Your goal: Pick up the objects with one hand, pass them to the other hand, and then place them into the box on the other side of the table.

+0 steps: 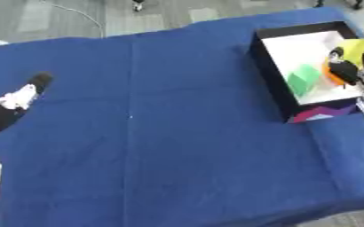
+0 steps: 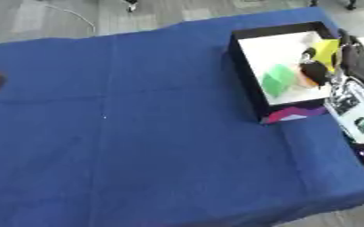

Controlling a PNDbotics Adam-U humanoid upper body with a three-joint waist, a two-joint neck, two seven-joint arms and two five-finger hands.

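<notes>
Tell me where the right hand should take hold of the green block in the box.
Judging from the views, come from above: the green block lies inside the box, whose black wall blocks its left side. Close the fingers across its upper edges, approaching from the right, where the right hand is over the box.

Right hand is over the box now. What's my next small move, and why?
Probably open the fingers and let go, then lift clear. The right hand is inside the box, its dark fingers around a yellow piece low over the white floor, next to the green block and an orange object. The left hand waits at the far left edge of the blue table.
</notes>
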